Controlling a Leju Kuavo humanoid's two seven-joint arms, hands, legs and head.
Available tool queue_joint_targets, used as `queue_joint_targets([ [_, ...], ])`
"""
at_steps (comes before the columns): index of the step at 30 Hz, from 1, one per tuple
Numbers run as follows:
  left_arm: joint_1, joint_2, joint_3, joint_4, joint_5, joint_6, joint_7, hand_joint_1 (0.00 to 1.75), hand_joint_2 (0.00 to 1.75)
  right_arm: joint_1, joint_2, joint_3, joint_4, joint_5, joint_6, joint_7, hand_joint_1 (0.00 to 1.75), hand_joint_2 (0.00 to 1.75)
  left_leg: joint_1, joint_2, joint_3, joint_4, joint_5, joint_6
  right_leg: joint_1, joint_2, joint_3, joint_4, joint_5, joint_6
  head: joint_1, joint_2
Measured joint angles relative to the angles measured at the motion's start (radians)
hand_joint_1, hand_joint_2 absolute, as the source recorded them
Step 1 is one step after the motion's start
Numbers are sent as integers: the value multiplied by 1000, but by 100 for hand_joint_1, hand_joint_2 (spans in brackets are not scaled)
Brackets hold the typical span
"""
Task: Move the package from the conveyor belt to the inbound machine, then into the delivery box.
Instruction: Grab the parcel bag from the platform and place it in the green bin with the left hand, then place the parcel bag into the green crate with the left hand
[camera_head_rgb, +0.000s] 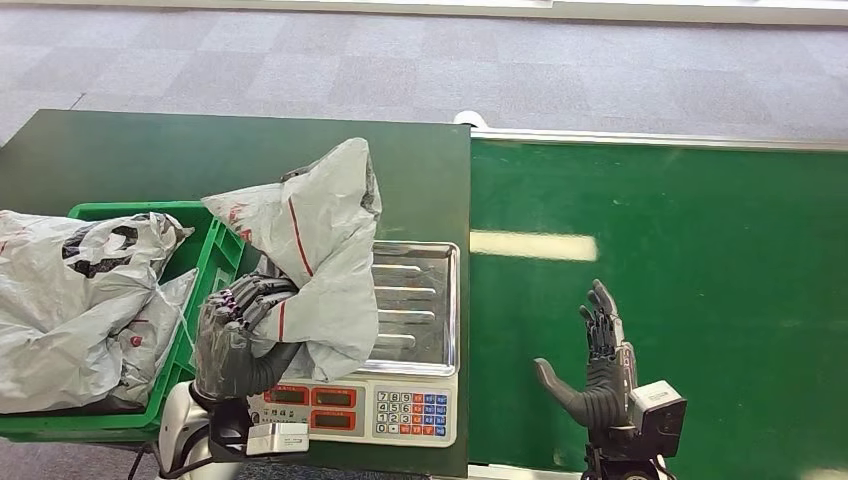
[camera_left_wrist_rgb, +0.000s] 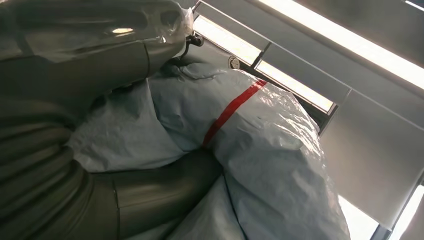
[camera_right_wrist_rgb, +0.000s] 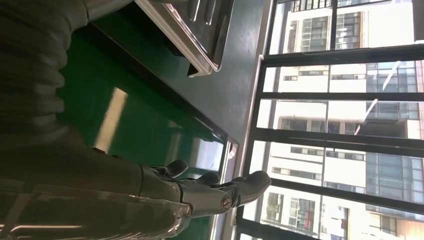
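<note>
Taking the scale (camera_head_rgb: 415, 330) as landmark: left of it sits the green delivery box (camera_head_rgb: 205, 262), already holding grey bags (camera_head_rgb: 80, 300). The left hand (camera_head_rgb: 235, 335) grips the package (camera_head_rgb: 315, 265) at its lower end, lifted over the scale's steel pan. Its long axis runs upright, top leaning away. Right of the scale, above the conveyor belt (camera_head_rgb: 700, 250), the right hand (camera_head_rgb: 598, 365) hangs empty, fingers spread.

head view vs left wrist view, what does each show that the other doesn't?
Head view alone: the scale, the green crate holding other bags, the conveyor belt, and the empty right hand with its fingers apart. Left wrist view alone: ceiling light panels behind the package. Both: the left hand gripping the grey package with its red stripe.
</note>
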Motion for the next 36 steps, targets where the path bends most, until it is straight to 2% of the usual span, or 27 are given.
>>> queue_joint_targets([
  [7,0,13,8,-14,-6,47,-16,175,175,0,-5,0,0,-6,-8,-4,0,175,0,0,0,0,0,0,0,0,0,0,0,0,0,0],
  [11,0,12,51,-42,-64,51,-21,175,175,1,-9,0,0,-11,-9,-6,0,175,0,0,0,0,0,0,0,0,0,0,0,0,0,0],
  [19,1,-34,247,-149,-236,51,-22,175,175,19,-17,0,-1,-17,-22,-10,0,175,0,1,0,0,0,0,0,0,-1,0,0,0,0,0],
  [27,17,-69,435,-242,-224,54,-22,175,175,59,-17,-6,-17,-13,-32,-16,0,175,0,1,-1,0,0,0,0,0,-1,0,0,0,0,0],
  [36,13,-67,596,-265,-195,54,-22,175,175,90,-25,-14,-34,-17,-42,-21,0,175,0,1,0,0,0,0,0,1,-1,0,0,0,0,0],
])
